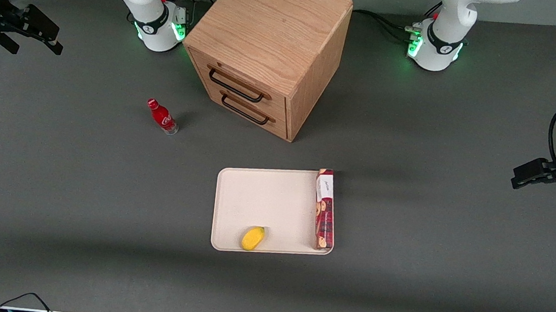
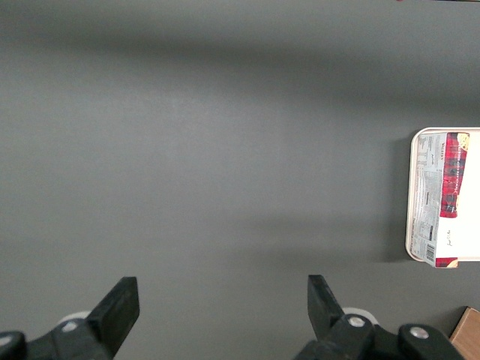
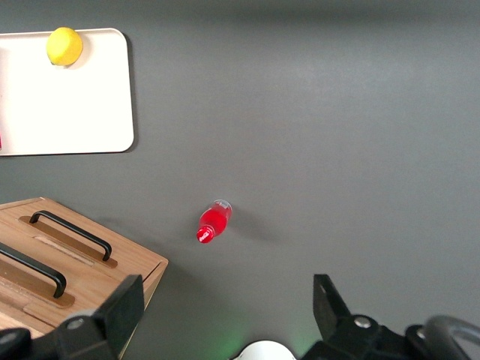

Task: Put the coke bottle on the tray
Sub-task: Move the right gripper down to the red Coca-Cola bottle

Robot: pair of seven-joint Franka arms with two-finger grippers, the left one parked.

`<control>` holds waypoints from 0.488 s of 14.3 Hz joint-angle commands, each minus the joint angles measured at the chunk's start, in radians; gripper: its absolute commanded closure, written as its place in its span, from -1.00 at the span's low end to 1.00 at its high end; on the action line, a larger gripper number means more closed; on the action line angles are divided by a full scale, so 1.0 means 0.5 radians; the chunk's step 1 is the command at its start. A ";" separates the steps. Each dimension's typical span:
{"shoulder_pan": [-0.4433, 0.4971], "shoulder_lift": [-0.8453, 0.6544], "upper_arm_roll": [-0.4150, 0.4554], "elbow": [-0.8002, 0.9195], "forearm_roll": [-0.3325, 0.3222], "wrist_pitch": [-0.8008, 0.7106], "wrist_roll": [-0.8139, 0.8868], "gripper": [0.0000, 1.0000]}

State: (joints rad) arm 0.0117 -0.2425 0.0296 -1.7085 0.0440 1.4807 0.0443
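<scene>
The coke bottle [image 1: 162, 117] is small and red with a red cap. It stands upright on the grey table, apart from the tray and farther from the front camera than it. It also shows in the right wrist view [image 3: 213, 223]. The cream-white tray [image 1: 263, 200] lies flat mid-table, nearer the front camera; it also shows in the right wrist view [image 3: 75, 105]. My right gripper [image 1: 36, 46] is open and empty, held high at the working arm's end of the table, well away from the bottle. In the right wrist view the gripper [image 3: 226, 294] has its jaws wide apart.
A wooden drawer cabinet [image 1: 268, 48] with two black handles stands beside the bottle, toward the parked arm. A long red biscuit box [image 1: 325, 209] lies on the tray's edge toward the parked arm. A yellow fruit [image 1: 253, 237] sits on the tray's near edge.
</scene>
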 commanded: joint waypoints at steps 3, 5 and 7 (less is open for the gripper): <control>-0.005 0.037 -0.004 0.091 0.001 -0.105 -0.046 -1.00; 0.004 0.043 0.005 0.094 -0.005 -0.105 -0.043 -1.00; 0.013 0.049 0.030 0.067 -0.008 -0.111 -0.024 -1.00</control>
State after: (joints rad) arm 0.0126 -0.2340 0.0352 -1.6905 0.0439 1.4472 0.0427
